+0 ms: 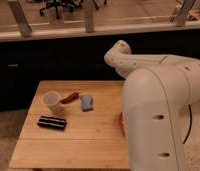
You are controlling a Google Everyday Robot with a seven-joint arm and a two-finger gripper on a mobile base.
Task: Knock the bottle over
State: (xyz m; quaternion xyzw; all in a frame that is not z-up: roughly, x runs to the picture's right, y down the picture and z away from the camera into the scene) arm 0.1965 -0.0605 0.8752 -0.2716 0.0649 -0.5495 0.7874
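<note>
Hand hidden behind the white arm [158,100], grip unreadable; cup [52,102] sits near table's [88,140] left edge.

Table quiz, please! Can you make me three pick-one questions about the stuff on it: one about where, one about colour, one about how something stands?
1. Where does the black packet lie?
A) on the table, in front of the white cup
B) inside the cup
C) on the floor

2. What colour is the cloth to the right of the cup?
A) green
B) pink
C) blue

3. How does the cup stand?
A) on its side
B) upright, mouth up
C) upside down

Answers:
1 A, it lies flat on the wood, nearer the camera than the cup.
2 C, it looks blue.
3 B, its open rim faces up.

The tool is out of view; only the white arm shows.
</note>
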